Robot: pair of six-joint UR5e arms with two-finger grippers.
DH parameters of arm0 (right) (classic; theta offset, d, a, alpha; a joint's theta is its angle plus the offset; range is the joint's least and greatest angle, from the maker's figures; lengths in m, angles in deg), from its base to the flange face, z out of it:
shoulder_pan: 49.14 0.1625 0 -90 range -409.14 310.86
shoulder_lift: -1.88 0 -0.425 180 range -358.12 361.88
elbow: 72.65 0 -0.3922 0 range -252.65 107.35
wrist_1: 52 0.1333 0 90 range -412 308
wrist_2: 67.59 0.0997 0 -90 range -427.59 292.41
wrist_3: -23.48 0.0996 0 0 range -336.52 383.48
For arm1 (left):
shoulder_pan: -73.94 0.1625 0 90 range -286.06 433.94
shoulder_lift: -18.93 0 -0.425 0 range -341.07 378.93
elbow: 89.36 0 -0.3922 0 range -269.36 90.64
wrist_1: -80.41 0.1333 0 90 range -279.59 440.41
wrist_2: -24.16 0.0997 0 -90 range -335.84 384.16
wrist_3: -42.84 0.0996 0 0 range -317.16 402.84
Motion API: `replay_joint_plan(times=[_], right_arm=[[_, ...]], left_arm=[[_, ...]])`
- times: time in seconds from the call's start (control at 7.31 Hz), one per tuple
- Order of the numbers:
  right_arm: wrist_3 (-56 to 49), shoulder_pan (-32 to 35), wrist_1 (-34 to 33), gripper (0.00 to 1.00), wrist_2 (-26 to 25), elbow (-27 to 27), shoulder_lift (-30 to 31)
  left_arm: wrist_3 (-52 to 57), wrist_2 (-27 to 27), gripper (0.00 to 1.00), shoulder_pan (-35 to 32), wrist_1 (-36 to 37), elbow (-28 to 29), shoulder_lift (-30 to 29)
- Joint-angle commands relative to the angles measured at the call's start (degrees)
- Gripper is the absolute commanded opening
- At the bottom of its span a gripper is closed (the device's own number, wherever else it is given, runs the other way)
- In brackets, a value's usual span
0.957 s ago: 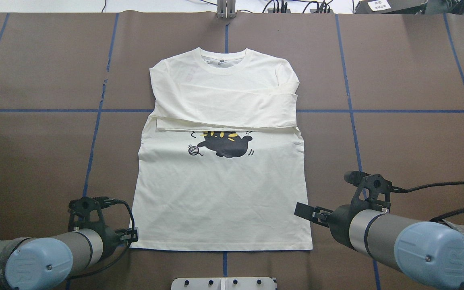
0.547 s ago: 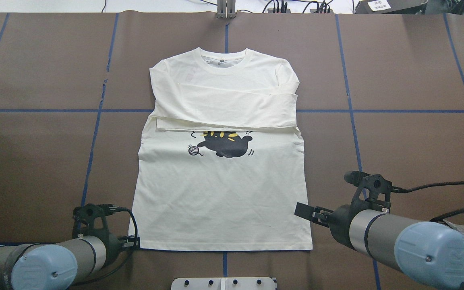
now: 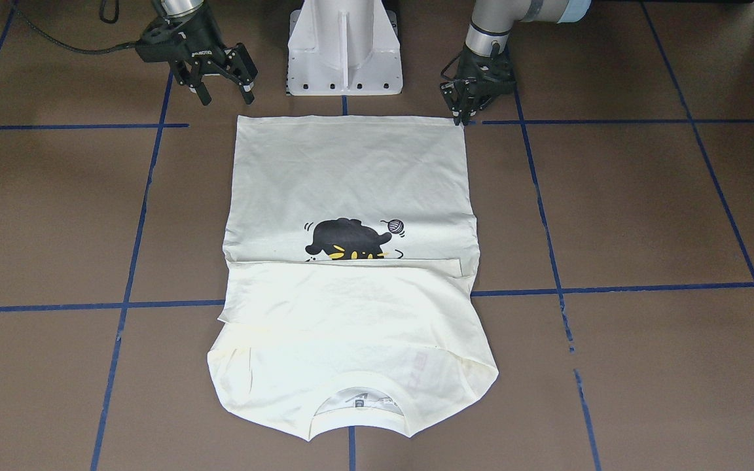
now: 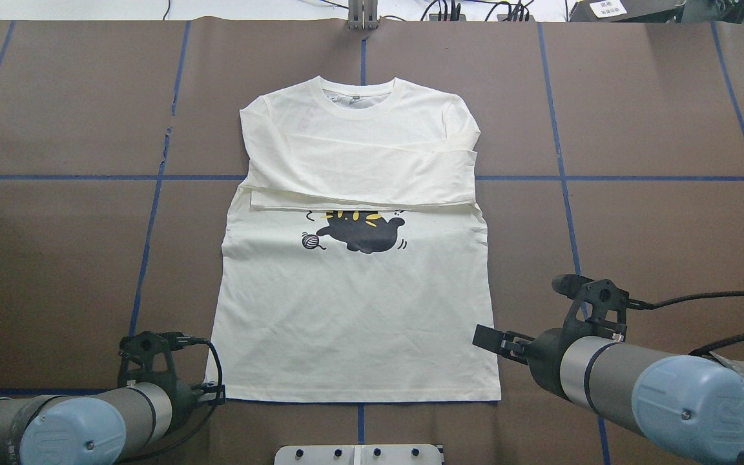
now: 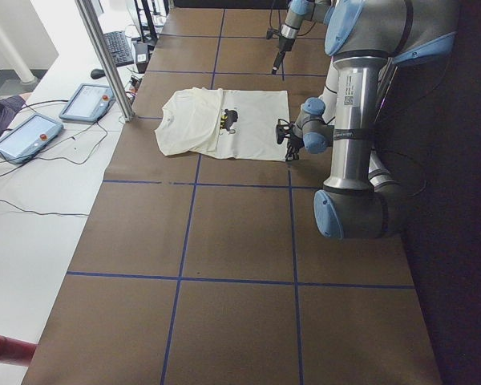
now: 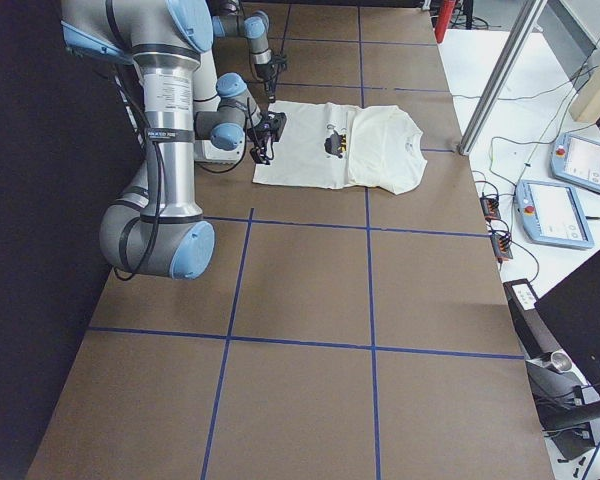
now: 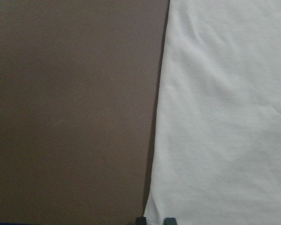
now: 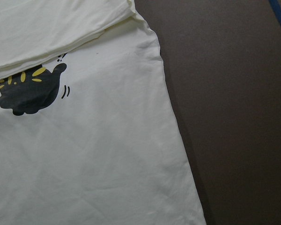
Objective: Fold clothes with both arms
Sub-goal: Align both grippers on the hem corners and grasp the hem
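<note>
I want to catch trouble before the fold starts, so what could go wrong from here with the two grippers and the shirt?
1. The left gripper sits right at the hem corner of the shirt, fingers nearly together; so little cloth lies between them that it may slip out on lifting.
2. The right gripper is open and not on the hem; if the left lifts alone, the hem could skew.
3. The folded sleeves lie loose and might shift.

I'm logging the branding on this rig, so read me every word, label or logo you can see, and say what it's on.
"ROBOTIQ": body of the right pincer, faint.
"UR": embossed on the blue cap of the right arm.
Too small to read: neck tag inside the shirt; white label, overhead view's top right.
</note>
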Motion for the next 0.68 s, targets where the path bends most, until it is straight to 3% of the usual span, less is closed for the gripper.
replay_joint_plan(times=[0.0, 0.14, 0.55], right_arm=[[-0.1, 0.1, 0.0, 1.00, 0.0, 0.0, 0.4], [-0.1, 0.1, 0.0, 1.00, 0.0, 0.0, 0.5], [0.0, 0.0, 0.0, 1.00, -0.1, -0.1, 0.4]], left_arm=[[0.0, 0.0, 0.11, 1.2, 0.0, 0.1, -0.2], [0.0, 0.0, 0.00, 1.3, 0.0, 0.1, -0.2], [0.6, 0.0, 0.00, 1.3, 0.1, -0.7, -0.2]])
